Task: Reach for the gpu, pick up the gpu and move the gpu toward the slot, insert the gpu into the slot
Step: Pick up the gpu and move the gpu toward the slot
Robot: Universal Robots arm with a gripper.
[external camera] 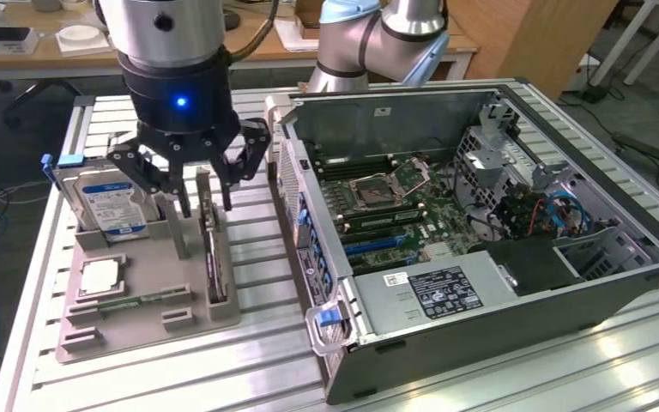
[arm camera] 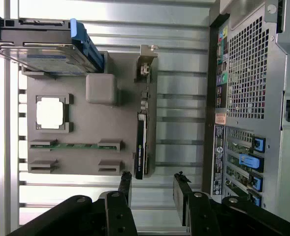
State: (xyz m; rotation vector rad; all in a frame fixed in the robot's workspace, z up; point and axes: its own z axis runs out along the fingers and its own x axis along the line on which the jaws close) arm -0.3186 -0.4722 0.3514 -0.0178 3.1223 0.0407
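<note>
The gpu (external camera: 213,251) is a thin dark card standing on its edge in a groove of the grey holder tray (external camera: 181,319). In the wrist view the gpu (arm camera: 142,142) runs lengthwise, with its metal bracket at the end farther from the fingers. My gripper (external camera: 203,210) hangs open well above the card's near end, one finger on each side, and holds nothing. The wrist view shows the gripper (arm camera: 153,187) with its black fingertips (arm camera: 125,183) apart beyond the card's dark end. The slot (external camera: 377,247) lies on the green motherboard inside the open case.
The tray also carries a hard drive (external camera: 112,206) standing upright, a square processor chip (external camera: 100,275) and a memory stick (external camera: 135,302). The open computer case (external camera: 513,292) stands close to the tray on the exterior view's right. Everything rests on a ribbed aluminium table (external camera: 250,369).
</note>
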